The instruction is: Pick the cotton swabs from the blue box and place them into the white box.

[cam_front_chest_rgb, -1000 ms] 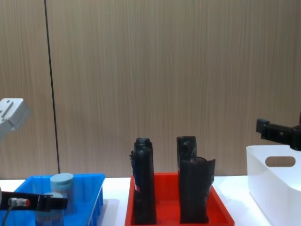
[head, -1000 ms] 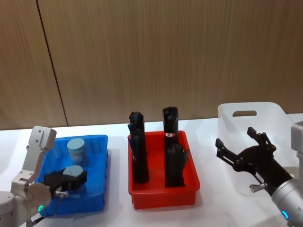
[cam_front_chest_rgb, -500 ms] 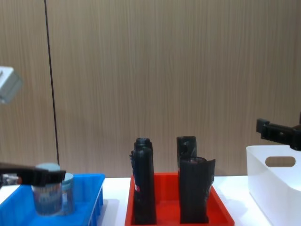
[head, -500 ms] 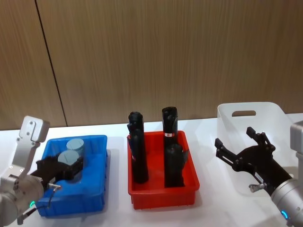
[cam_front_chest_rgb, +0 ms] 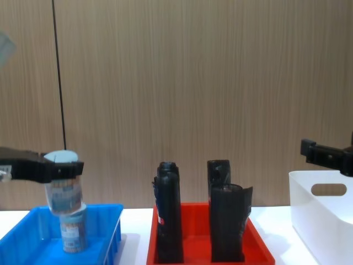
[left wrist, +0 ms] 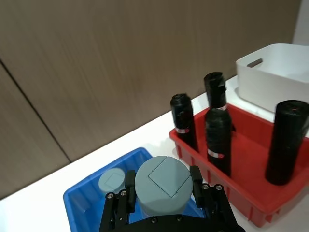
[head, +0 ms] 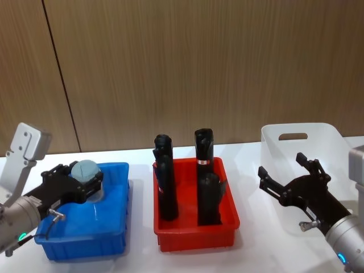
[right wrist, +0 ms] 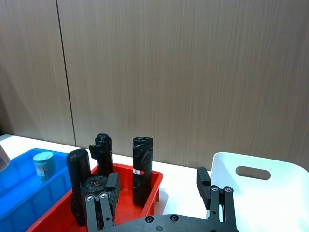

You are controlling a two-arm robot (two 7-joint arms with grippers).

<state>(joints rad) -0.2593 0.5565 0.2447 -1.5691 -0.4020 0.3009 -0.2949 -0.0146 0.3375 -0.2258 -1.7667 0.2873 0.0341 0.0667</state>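
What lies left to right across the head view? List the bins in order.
blue box → red tray → white box. Omitted as overlapping: left pincer holding a cotton swabs jar over the blue box; right pincer, open, against the white box.

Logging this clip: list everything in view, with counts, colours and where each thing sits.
cotton swab jars: two, clear with pale blue lids; one held above the blue box, one standing inside it
blue box: one, bright blue, left on the table
red tray: one, red, middle of the table
black rolls: four, black, upright in the red tray
white box: one, white, right on the table
table: one, white, under all the bins
wall: brown wood panels, behind the table
left gripper: one, black, shut on the lifted jar over the blue box
right gripper: one, black, open, in front of the white box
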